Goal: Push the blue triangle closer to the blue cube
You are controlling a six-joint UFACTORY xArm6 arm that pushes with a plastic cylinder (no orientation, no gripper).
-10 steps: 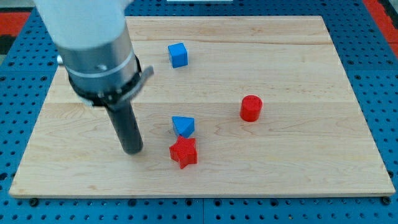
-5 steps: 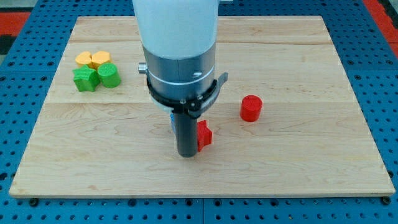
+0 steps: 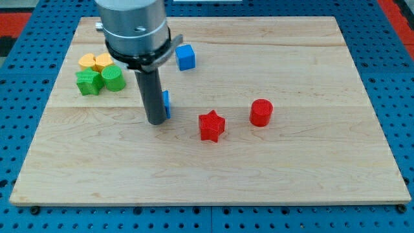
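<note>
The blue cube sits near the board's top, a little left of centre. The blue triangle is mostly hidden behind my rod; only a thin blue sliver shows at the rod's right side. My tip rests on the board, touching or just beside the triangle at its left and lower side. The triangle lies below and slightly left of the blue cube.
A red star and a red cylinder lie right of centre. A cluster at the left holds two orange blocks, a green star and a green cylinder. The wooden board lies on a blue pegboard.
My rod swept right to the triangle and star, then moved up and left. The blue triangle went up and left toward the cube; the red star ended farther right.
</note>
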